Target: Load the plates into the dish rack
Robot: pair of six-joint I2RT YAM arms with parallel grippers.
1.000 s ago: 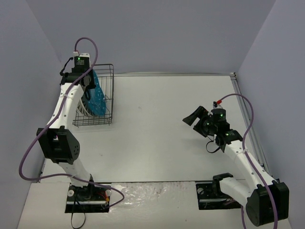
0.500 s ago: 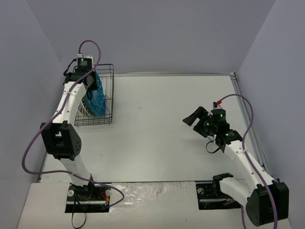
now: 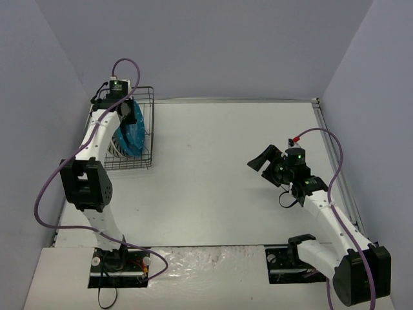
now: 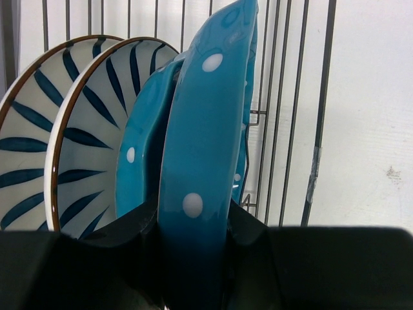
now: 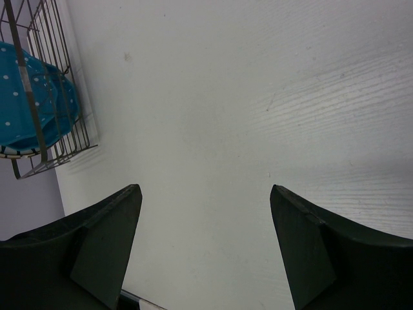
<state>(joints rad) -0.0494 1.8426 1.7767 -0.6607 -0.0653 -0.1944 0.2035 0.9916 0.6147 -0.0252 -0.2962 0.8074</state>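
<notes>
My left gripper [image 4: 193, 223] is shut on the rim of a teal-blue dotted plate [image 4: 206, 135] and holds it on edge inside the black wire dish rack [image 3: 143, 132]. A second teal-blue plate [image 4: 145, 148] stands just left of it, then two white plates with dark stripes [image 4: 87, 129]. In the top view the held teal-blue plate [image 3: 132, 132] leans in the dish rack under my left gripper [image 3: 124, 115]. My right gripper [image 3: 263, 160] is open and empty above the bare table at the right; it also shows in the right wrist view [image 5: 205, 194].
The dish rack stands at the far left of the table, close to the left wall. In the right wrist view the dish rack [image 5: 45, 97] shows at the upper left. Both arm bases sit at the table's near edge.
My left gripper has moved lower and slightly to the right over the rack with the teal-blue plate in it. The right arm has not moved.
</notes>
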